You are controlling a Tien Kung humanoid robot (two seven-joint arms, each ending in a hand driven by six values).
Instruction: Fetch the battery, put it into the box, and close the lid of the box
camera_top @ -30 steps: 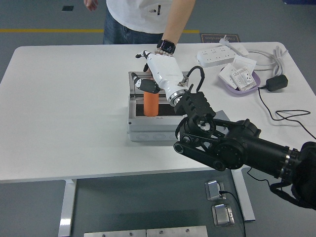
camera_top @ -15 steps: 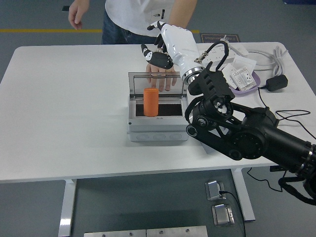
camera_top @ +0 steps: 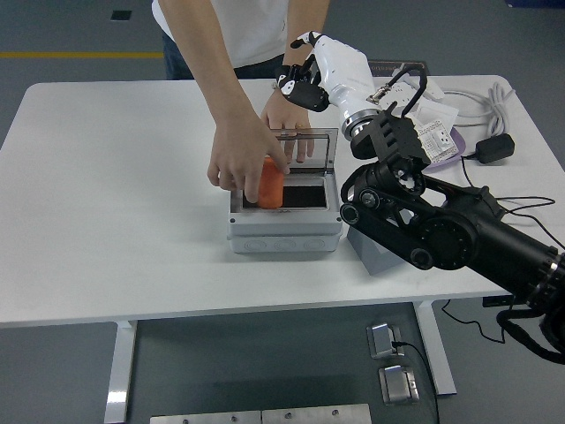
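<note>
An orange cylindrical battery (camera_top: 273, 187) stands upright in the grey box (camera_top: 284, 231) at the table's middle. A person's hand (camera_top: 237, 164) reaches in from the far side and grips the battery's top. The person's other hand (camera_top: 291, 119) rests behind the box's clear hinged lid (camera_top: 305, 151), which stands raised at the back. My right hand (camera_top: 302, 81), white with black fingers, hovers above and behind the lid with its fingers curled and holding nothing. The left arm does not show.
A white power strip (camera_top: 441, 91) and a purple tray (camera_top: 438, 145) of small white parts lie at the far right. Black and white cables (camera_top: 512, 205) trail along the right edge. My black right arm (camera_top: 441, 225) crosses the table's right half.
My right hand has let go of the battery and risen up and back to the right, past the lid. The person has leaned in and taken hold of the battery.
</note>
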